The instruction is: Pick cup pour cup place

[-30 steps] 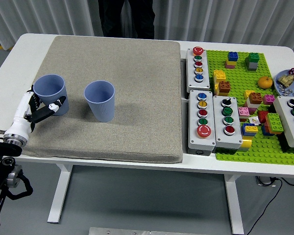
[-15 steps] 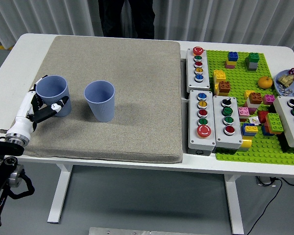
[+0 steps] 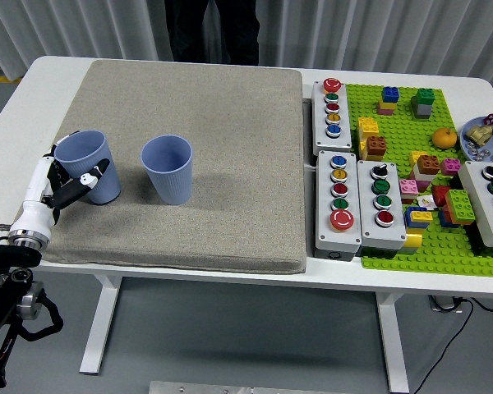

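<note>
Two blue-grey cups are on the grey mat [image 3: 230,131]. The left cup [image 3: 85,162] is tilted slightly, its mouth leaning left, with my left hand [image 3: 67,182] wrapped around it: black thumb in front, fingers behind. The second cup [image 3: 168,168] stands upright about a cup's width to its right, untouched. I cannot tell whether the held cup's base still touches the mat. My right arm is out of view.
Grey button boxes [image 3: 338,190] stand right of the mat. A green baseplate [image 3: 411,246] with several toy bricks and an orange fruit [image 3: 445,137] fills the right side. A person in dark clothes [image 3: 211,29] stands at the far edge.
My left hand closed around the left cup, shifted it a little and tipped it slightly. The right cup has not moved.
</note>
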You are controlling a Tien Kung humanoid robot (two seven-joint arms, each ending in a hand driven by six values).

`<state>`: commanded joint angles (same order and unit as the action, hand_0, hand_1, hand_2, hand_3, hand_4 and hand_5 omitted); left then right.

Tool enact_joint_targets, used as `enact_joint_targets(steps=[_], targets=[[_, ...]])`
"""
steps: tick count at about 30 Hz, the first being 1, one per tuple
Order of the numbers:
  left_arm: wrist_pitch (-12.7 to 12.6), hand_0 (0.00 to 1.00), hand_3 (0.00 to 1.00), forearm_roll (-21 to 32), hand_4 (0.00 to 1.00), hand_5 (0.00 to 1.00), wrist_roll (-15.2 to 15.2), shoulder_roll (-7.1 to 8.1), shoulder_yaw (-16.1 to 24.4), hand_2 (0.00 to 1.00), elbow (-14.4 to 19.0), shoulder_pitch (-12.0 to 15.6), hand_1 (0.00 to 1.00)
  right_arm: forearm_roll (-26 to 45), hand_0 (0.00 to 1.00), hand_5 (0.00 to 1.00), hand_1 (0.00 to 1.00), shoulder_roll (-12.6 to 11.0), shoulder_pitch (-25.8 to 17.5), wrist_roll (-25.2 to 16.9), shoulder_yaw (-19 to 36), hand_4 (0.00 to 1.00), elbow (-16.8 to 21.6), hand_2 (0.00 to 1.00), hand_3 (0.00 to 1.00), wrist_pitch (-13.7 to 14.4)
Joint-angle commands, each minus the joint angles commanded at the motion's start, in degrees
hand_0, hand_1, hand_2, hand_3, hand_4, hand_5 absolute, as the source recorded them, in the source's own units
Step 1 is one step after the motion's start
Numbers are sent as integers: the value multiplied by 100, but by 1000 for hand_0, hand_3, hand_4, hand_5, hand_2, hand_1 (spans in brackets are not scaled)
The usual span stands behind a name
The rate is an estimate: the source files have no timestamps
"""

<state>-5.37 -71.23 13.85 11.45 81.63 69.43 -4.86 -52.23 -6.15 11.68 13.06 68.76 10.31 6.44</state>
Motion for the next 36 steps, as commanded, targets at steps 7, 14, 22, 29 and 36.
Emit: enact_joint_targets(steps=[7, 14, 22, 29, 36], targets=[[-89, 375, 754, 85, 718, 125, 46, 25, -47, 803, 90, 54, 515, -4, 743, 442, 713, -1, 0, 3, 1, 211, 0, 734, 646, -2], [-173, 364, 721, 129, 693, 101, 101, 40, -48, 717, 182, 84, 498, -12, 743, 441, 712, 0, -10, 4, 7, 211, 0, 734, 645, -3], [-302, 366, 718, -327, 670, 73, 78, 87, 42, 710, 535, 136, 503, -30, 743, 441, 712, -2, -17, 4, 19, 212, 0, 733, 645, -3], [-360, 366, 716, -1302, 663, 71, -31, 450, 115, 707, 1110, 135, 503, -15, 743, 438, 712, -21, -51, -3, 5, 212, 0, 733, 644, -2], [-386, 371, 718, -2317, 647, 55, -129, 779, 71, 709, 1458, 16, 506, -3, 743, 433, 712, -45, -76, -9, -7, 213, 0, 733, 645, 2]])
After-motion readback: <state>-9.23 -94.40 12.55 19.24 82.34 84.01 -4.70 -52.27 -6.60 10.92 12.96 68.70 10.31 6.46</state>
